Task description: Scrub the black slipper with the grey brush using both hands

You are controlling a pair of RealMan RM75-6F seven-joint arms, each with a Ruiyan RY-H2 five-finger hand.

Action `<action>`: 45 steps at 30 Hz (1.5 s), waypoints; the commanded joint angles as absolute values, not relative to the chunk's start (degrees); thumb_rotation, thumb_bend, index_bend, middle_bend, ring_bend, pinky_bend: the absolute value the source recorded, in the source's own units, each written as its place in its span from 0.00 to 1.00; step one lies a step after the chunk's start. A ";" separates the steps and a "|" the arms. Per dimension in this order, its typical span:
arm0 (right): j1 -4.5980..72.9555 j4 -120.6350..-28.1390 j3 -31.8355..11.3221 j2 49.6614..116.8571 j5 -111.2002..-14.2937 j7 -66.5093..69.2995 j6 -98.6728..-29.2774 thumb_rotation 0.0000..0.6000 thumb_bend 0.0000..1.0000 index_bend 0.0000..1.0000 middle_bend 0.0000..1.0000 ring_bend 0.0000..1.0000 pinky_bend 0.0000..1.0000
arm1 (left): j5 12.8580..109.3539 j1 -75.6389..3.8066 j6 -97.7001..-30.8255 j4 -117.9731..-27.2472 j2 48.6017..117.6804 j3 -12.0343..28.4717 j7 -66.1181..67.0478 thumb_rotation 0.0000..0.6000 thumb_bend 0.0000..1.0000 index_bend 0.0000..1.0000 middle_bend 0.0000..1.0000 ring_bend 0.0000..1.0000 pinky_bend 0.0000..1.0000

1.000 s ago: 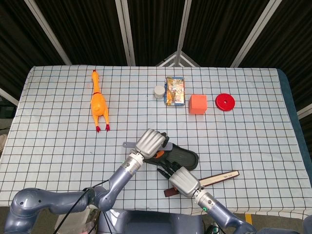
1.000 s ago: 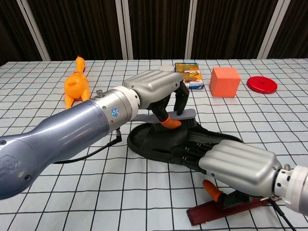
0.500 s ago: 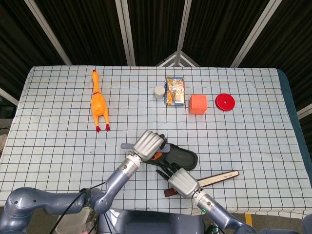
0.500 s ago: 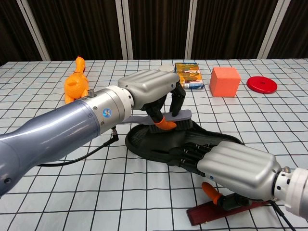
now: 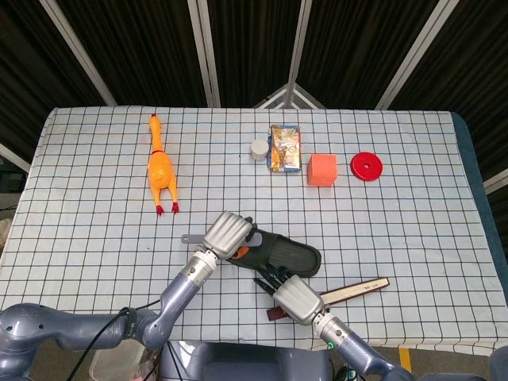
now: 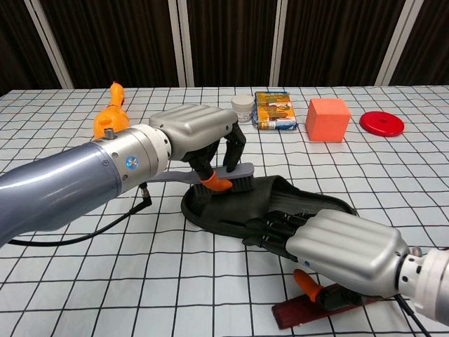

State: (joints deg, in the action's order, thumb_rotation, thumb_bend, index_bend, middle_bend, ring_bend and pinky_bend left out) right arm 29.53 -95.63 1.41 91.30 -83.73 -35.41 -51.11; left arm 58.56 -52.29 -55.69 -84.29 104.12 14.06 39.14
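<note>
Both hands on task near the table's front edge: left hand (image 6: 193, 133) gripping the grey long-handled brush (image 6: 210, 175), bristles down on the black rubber slipper (image 6: 242, 207); right hand (image 6: 344, 249) with dark fingers (image 6: 273, 228) pressing the slipper's near rim, holding it down.

The left hand (image 6: 193, 130) covers the middle of the grey brush (image 6: 235, 173). The right hand (image 6: 344, 246) hides the near edge of the black slipper (image 6: 231, 210); whether its fingers (image 6: 270, 226) grip or only rest there cannot be determined. Both forearms are cut off by the frame edges. Print on the box (image 5: 285, 148) is too small to read.
</note>
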 commanded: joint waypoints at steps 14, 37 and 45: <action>30.20 -96.51 2.01 90.85 -83.12 -35.36 -51.82 1.00 0.79 0.00 0.02 0.00 0.17 | 60.11 -55.04 -55.15 -79.02 108.85 15.83 33.98 1.00 0.59 0.58 0.70 0.59 0.64; 30.86 -96.72 2.68 91.67 -82.01 -37.02 -52.59 1.00 0.79 0.00 0.02 0.00 0.17 | 52.86 -53.95 -56.54 -85.09 103.62 13.81 41.48 1.00 0.59 0.58 0.70 0.59 0.64; 30.92 -96.76 2.70 91.79 -81.90 -37.12 -53.21 1.00 0.79 0.00 0.02 0.00 0.17 | 53.56 -53.53 -58.08 -87.99 101.65 14.61 39.97 1.00 0.59 0.58 0.70 0.59 0.64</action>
